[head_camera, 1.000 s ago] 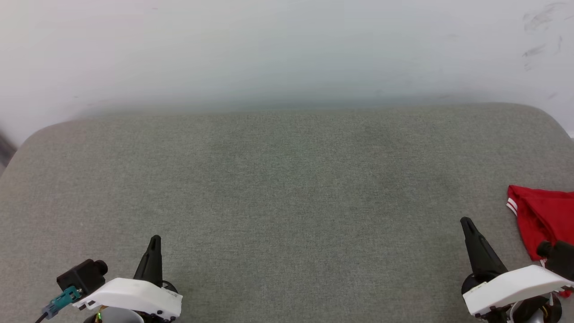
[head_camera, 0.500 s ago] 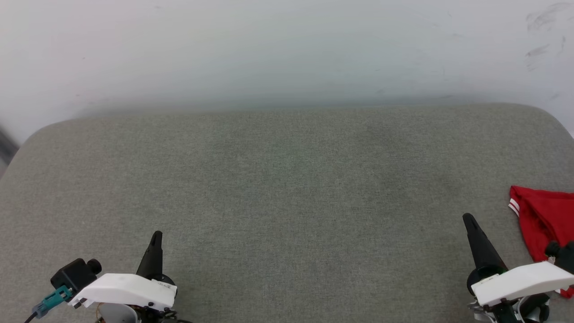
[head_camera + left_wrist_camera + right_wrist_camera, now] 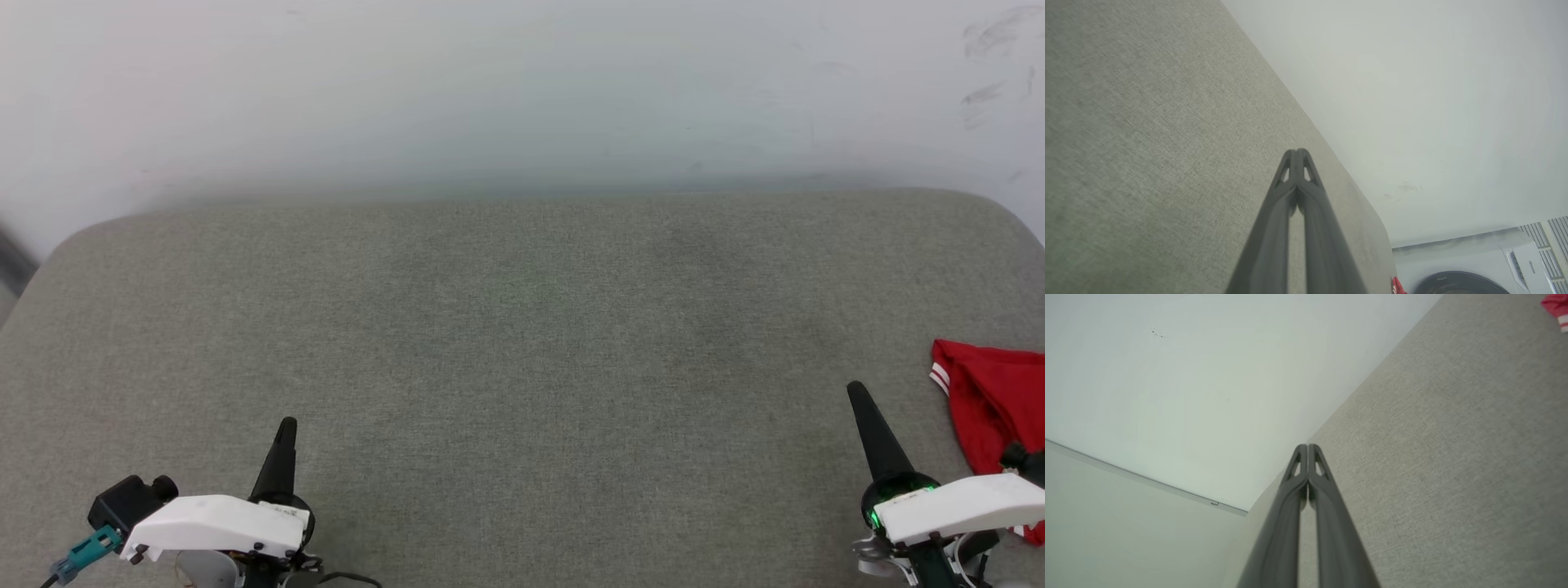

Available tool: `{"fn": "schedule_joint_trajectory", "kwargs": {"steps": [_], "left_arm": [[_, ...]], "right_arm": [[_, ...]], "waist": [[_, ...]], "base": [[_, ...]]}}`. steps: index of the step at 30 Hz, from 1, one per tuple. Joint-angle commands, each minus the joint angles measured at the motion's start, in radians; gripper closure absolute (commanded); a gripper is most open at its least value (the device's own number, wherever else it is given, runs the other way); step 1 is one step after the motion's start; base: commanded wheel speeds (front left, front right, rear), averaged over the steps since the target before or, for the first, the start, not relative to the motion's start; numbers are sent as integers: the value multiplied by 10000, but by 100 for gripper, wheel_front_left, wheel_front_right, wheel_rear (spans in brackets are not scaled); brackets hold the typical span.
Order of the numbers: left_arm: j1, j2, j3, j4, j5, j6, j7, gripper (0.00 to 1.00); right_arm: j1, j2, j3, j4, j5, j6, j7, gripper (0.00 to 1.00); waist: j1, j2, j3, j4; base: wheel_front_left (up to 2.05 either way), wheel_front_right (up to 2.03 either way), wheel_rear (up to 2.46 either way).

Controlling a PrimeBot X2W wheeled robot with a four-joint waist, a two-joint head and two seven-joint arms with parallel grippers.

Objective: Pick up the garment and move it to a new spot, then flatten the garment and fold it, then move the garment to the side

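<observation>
Head view showed a big grey tabletop [image 3: 522, 343] with a soft cloth cover and a pale wall [image 3: 522, 90] behind it. The garment [image 3: 992, 400], a red shirt, lay bunched up at the far right edge of the tabletop, and part of it ran off the side of the picture. A little white and red stripe showed on its left corner.

The left pincer [image 3: 285, 426] sat low on the left, its two dark fingers pressed together with nothing between them. The right pincer [image 3: 855, 390] sat low on the right, near the garment, its fingers not touching it. Those fingers were pressed together too and held nothing.

Left wrist view showed the tips meeting, a tiny red bit of the garment at the bottom, and a white washing machine [image 3: 1474, 265] past the tabletop's end. Right wrist view showed a red corner of the garment at the top right.
</observation>
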Motion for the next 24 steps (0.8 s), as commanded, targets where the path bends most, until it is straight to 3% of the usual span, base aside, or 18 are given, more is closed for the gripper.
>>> {"fn": "schedule_joint_trajectory", "kwargs": {"steps": [1,24], "left_arm": [[-303,12,123,-64,-211,-94,82,100],[-460,-472,764,93,-2177,-581,718,100]], "right_arm": [[-267,32,-29,-37,288,2,0,100],[-546,48,-181,520,2816,1,60,100]], "waist": [[0,-1,1,5],[0,-1,27,98]], "base": [[0,0,0],[0,0,0]]}}
